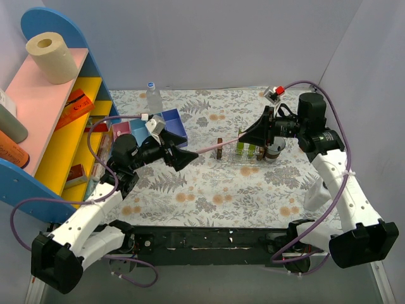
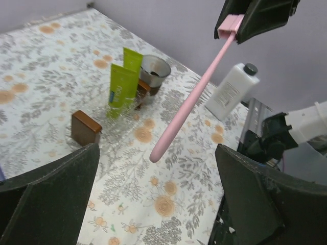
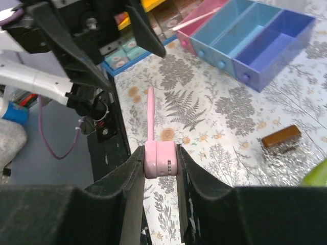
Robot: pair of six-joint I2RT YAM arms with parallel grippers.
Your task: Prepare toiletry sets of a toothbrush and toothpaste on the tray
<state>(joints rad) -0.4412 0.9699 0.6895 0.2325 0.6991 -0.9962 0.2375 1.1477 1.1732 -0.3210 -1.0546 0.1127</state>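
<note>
Where the toothbrush [image 1: 215, 147] is: in the air above the worktop [image 1: 209, 196], off the end of the tray [image 1: 250, 159] that faces the left arm, not on the tray; it lies nearly level, with 1 end toward the tray and the other pointing away.
right pincer [image 3: 161, 159]: closed firmly on the thick pink end of the toothbrush, the end nearer the tray; this is probably the head end, though the fingers cover most of it.
left pincer [image 1: 188, 158]: spread wide and holding nothing; its 2 fingers stand either side of the toothbrush's rounded free tip, apart from it.
toothpaste [image 2: 120, 92]: 2 yellow-green tubes stand upright on the tray, close side by side, flat edges up.
brown block [image 2: 85, 127]: upright at the tray's end nearest the toothbrush's free tip.
metal cup [image 2: 155, 69]: just beyond the tubes, at the tray's opposite end.
blue compartment box [image 1: 171, 123]: well apart from the tray, past the left pincer.
</note>
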